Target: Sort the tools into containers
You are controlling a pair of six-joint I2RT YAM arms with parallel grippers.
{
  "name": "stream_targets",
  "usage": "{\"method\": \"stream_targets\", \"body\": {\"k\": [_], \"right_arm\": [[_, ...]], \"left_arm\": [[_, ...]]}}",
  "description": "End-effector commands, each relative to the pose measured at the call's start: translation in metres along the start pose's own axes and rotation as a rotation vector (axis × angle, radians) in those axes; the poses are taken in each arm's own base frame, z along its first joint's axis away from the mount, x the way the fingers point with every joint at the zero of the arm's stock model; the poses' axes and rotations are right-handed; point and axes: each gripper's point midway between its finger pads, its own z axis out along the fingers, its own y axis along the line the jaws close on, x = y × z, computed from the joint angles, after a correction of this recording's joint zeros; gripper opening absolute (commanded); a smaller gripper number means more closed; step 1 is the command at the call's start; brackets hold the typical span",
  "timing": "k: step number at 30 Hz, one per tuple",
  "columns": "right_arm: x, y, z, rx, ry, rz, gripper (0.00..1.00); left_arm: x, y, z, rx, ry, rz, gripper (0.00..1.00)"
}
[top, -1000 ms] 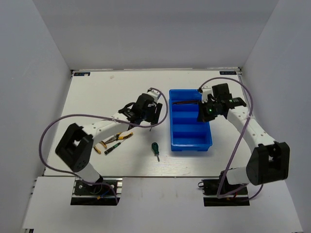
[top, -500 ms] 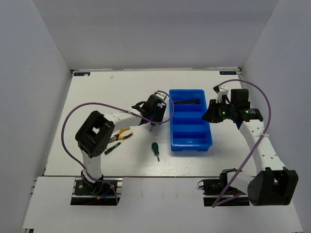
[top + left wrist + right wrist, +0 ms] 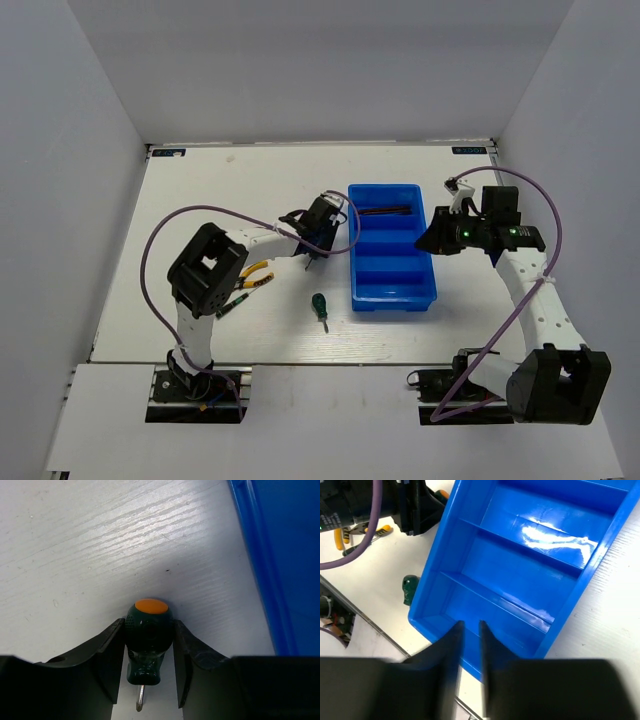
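My left gripper (image 3: 316, 240) (image 3: 149, 632) is shut on a stubby green-handled screwdriver (image 3: 148, 637) with an orange cap, just above the table beside the left wall of the blue tray (image 3: 354, 240) (image 3: 280, 570). My right gripper (image 3: 432, 238) (image 3: 469, 627) hangs over the tray's right side, its fingers nearly together with nothing between them. Dark hex keys (image 3: 385, 211) lie in the tray's far compartment. A second green screwdriver (image 3: 320, 307) (image 3: 409, 589) lies on the table near the tray's near-left corner. The yellow-handled pliers (image 3: 256, 279) and the slim dark-green tool (image 3: 230, 304) lie left of it.
The tray's three nearer compartments (image 3: 520, 575) hold nothing. White walls close in the table on the left, back and right. The left arm's purple cable (image 3: 160, 240) loops over the table's left side.
My right gripper has risen a little over the tray's right side. My left gripper has moved down, close to the tray's left wall.
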Motion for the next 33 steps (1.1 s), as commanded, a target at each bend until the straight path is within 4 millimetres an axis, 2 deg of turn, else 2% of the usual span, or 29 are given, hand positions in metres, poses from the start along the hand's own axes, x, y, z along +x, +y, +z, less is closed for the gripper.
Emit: {"method": "stream_targets", "body": {"k": [1,2,3,5,6,7,8,9,10,12,13,14,15,16,17,18,19,20,21,22,25,27,28,30,33], "right_arm": [[-0.007,0.009,-0.003,-0.046,-0.035,-0.016,0.35],[-0.007,0.014,-0.003,-0.076,-0.034,-0.028,0.52],[-0.007,0.015,-0.003,-0.083,-0.034,-0.036,0.74],[-0.004,0.020,-0.003,-0.124,-0.027,-0.046,0.77],[-0.004,0.022,-0.003,-0.138,-0.027,-0.061,0.67],[-0.005,0.017,-0.006,-0.131,-0.036,-0.048,0.27],[-0.004,0.022,-0.006,-0.165,-0.037,-0.058,0.12],[-0.004,0.024,-0.006,-0.180,-0.038,-0.070,0.05],[-0.004,0.026,-0.007,-0.195,-0.041,-0.074,0.03],[-0.002,0.027,-0.007,-0.210,-0.041,-0.091,0.03],[-0.001,0.027,-0.007,-0.213,-0.037,-0.089,0.03],[-0.002,0.029,-0.009,-0.229,-0.043,-0.097,0.03],[-0.001,0.030,-0.009,-0.238,-0.044,-0.107,0.03],[0.000,0.031,-0.010,-0.251,-0.044,-0.114,0.03],[-0.001,0.034,-0.011,-0.265,-0.050,-0.121,0.03],[-0.001,0.033,-0.012,-0.263,-0.055,-0.132,0.01],[-0.001,0.034,-0.013,-0.267,-0.057,-0.138,0.01],[-0.002,0.035,-0.017,-0.263,-0.070,-0.154,0.01],[-0.001,0.035,-0.017,-0.261,-0.074,-0.175,0.01],[-0.002,0.035,-0.018,-0.255,-0.086,-0.186,0.01],[-0.001,0.038,-0.022,-0.263,-0.118,-0.215,0.05],[-0.001,0.040,-0.024,-0.269,-0.130,-0.224,0.08],[-0.001,0.041,-0.025,-0.269,-0.133,-0.223,0.10],[-0.002,0.040,-0.025,-0.272,-0.134,-0.220,0.11],[-0.002,0.039,-0.024,-0.271,-0.129,-0.214,0.13]], "left_arm": [[-0.016,0.005,-0.015,-0.019,-0.028,-0.012,0.05],[-0.029,0.006,-0.022,-0.023,-0.061,-0.020,0.01],[-0.037,0.004,-0.031,-0.026,-0.090,-0.020,0.00],[-0.060,0.005,-0.050,-0.016,-0.168,-0.032,0.00],[-0.082,0.005,-0.071,-0.001,-0.241,-0.026,0.00],[-0.098,0.002,-0.081,0.024,-0.306,-0.029,0.00],[-0.106,0.000,-0.088,0.045,-0.345,-0.019,0.00],[-0.118,-0.003,-0.097,0.069,-0.393,0.010,0.00],[-0.134,-0.010,-0.109,0.116,-0.463,0.018,0.00],[-0.148,-0.021,-0.119,0.174,-0.526,0.080,0.00],[-0.150,-0.032,-0.123,0.237,-0.542,0.104,0.00],[-0.164,-0.041,-0.132,0.284,-0.597,0.123,0.00],[-0.169,-0.049,-0.133,0.322,-0.613,0.142,0.00],[-0.180,-0.065,-0.143,0.407,-0.637,0.179,0.00],[-0.177,-0.076,-0.129,0.448,-0.611,0.195,0.00],[-0.175,-0.092,-0.127,0.532,-0.587,0.224,0.00],[-0.190,-0.103,-0.133,0.578,-0.609,0.249,0.00],[-0.187,-0.111,-0.126,0.612,-0.579,0.271,0.00],[-0.175,-0.123,-0.105,0.664,-0.524,0.286,0.00],[-0.188,-0.129,-0.107,0.684,-0.541,0.282,0.00],[-0.187,-0.139,-0.089,0.720,-0.514,0.272,0.00],[-0.187,-0.140,-0.081,0.713,-0.511,0.260,0.01],[-0.193,-0.139,-0.081,0.697,-0.519,0.256,0.02],[-0.186,-0.139,-0.071,0.694,-0.486,0.254,0.02],[-0.178,-0.140,-0.059,0.692,-0.461,0.252,0.09]]}}
